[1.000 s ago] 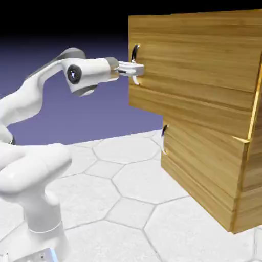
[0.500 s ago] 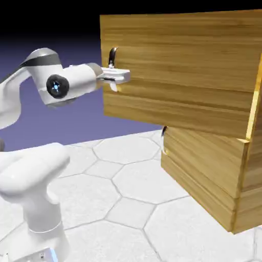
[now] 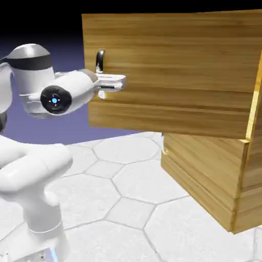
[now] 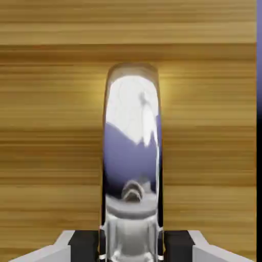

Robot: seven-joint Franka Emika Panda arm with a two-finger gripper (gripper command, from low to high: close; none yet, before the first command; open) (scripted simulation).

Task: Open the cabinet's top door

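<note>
Exterior view: a pale floor (image 3: 92,199) of large many-sided tiles, with grey joints, spans the lower part; small four-sided tiles lie at 6 o'clock (image 3: 130,212) and 7 o'clock (image 3: 101,169). The blue-violet backdrop (image 3: 56,129) darkens to black toward 12 o'clock. Hand view: a narrow background strip at 3 o'clock grades from blue-violet above to black below.

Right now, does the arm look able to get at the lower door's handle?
Probably not: the jaws are closed on the top door's handle, and the opened top door hangs partly over the lower handle.
</note>
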